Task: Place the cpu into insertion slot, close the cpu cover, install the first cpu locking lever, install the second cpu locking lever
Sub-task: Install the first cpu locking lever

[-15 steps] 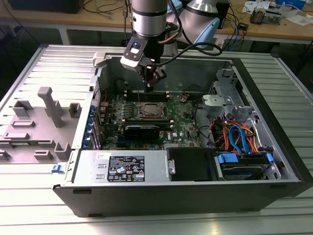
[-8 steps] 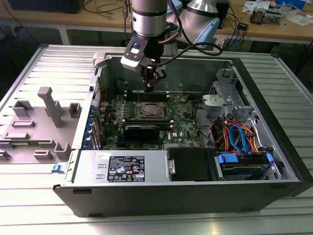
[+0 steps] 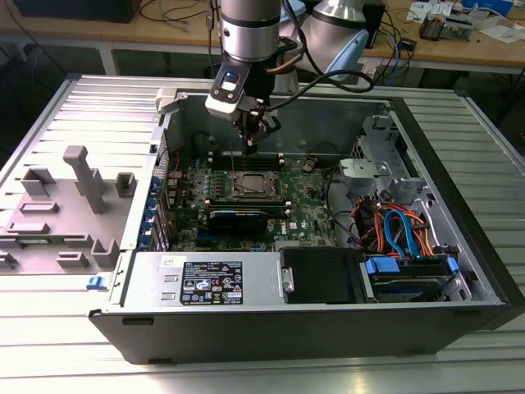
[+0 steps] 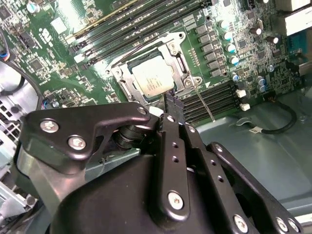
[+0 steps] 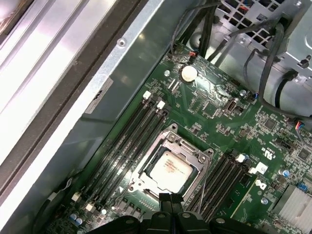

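Hovering claw [image 3: 256,139]: upper middle of the exterior view, above the open computer case; black fingertips [image 5: 165,202] pressed together in both wrist views, nothing gripped between them.
cpu [image 4: 152,80]: lying flat in the insertion slot [image 3: 261,195], silver top up with faint print at its centre; directly beneath the claw in the exterior view, apart from the tips.
cpu cover [image 5: 192,146]: folded down flat around the cpu, its square cut-out framing the chip top.
locking lever [image 4: 204,105]: thin metal rod running from a corner of the cover out past the memory slots [image 5: 126,146]; latched or loose, cannot tell.
writing: black label [image 3: 209,289] with white print and symbols on the power supply [image 3: 176,271], lower middle of the exterior view; white printed markings scattered over the green motherboard [image 3: 308,209]; small grey sticker [image 5: 97,100] on the case wall.
computer case [image 3: 459,238]: lying on its side on the ribbed metal table [image 3: 49,345], side panel off; holding the motherboard, the power supply, orange and blue cables [image 3: 398,230] and a blue-tabbed drive [image 3: 406,267] at lower right.
grey fixture [image 3: 74,201]: on the table at the exterior view's left, with upright blocks and pockets.
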Robot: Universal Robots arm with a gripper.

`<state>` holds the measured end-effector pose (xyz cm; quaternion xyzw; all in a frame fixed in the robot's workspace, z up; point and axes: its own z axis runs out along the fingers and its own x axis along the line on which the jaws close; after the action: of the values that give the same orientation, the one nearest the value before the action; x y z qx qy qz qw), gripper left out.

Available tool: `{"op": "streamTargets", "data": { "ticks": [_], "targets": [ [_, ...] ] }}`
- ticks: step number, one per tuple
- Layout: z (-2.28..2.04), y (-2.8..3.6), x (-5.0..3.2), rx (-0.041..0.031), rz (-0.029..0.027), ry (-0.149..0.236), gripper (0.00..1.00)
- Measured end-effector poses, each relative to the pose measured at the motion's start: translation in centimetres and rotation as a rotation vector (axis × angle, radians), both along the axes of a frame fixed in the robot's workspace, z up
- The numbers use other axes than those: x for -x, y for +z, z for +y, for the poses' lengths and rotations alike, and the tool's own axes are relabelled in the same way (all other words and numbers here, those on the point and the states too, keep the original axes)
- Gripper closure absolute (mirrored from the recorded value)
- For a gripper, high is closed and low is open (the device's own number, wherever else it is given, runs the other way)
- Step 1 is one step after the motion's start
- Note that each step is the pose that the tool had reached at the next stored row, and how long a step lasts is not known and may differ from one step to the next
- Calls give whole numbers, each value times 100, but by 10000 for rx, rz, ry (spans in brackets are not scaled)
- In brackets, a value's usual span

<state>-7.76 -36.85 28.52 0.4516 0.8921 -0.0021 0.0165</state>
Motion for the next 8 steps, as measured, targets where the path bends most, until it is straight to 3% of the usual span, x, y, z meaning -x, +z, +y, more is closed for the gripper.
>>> {"op": "streamTargets", "data": {
  "ticks": [1,2,8],
  "targets": [
    [0,-1,0,0,0,206,89],
    [0,-2,0,0,0,702,89],
    [0,-8,0,0,0,2156,89]
  ]
}}
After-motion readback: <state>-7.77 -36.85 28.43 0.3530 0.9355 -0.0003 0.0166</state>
